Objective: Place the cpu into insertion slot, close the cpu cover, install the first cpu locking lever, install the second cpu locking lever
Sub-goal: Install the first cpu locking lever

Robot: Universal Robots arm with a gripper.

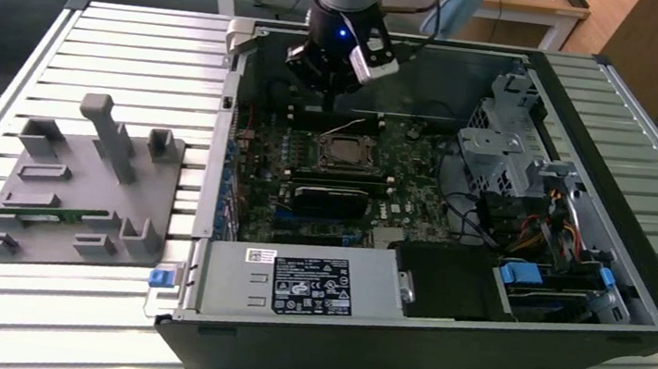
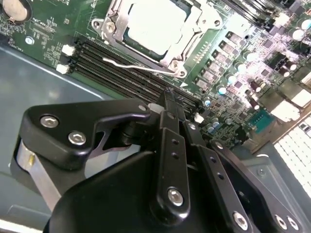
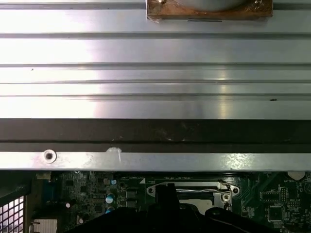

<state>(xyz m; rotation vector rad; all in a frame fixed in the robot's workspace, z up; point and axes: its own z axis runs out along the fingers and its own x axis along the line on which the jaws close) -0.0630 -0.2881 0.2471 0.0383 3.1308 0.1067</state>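
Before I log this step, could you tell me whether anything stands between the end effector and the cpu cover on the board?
Nothing visible does. In the second wrist view the end effector hangs above the long black slots beside the cpu cover, with open space between them. A thin silver lever stands raised from the cover's near edge.

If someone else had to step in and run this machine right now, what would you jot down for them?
Gripper: fingers closed together, holding nothing, poised above the board beside the slot, near the memory slots.
CPU: already seated in the slot, silver top up.
Cover: lying down over the CPU, framing it.
Levers: one thin wire lever sticks up from the cover's edge; it is not latched. The other lever is not clear.
Done: CPU placed, cover appears closed.
Left: confirm and lock both levers.
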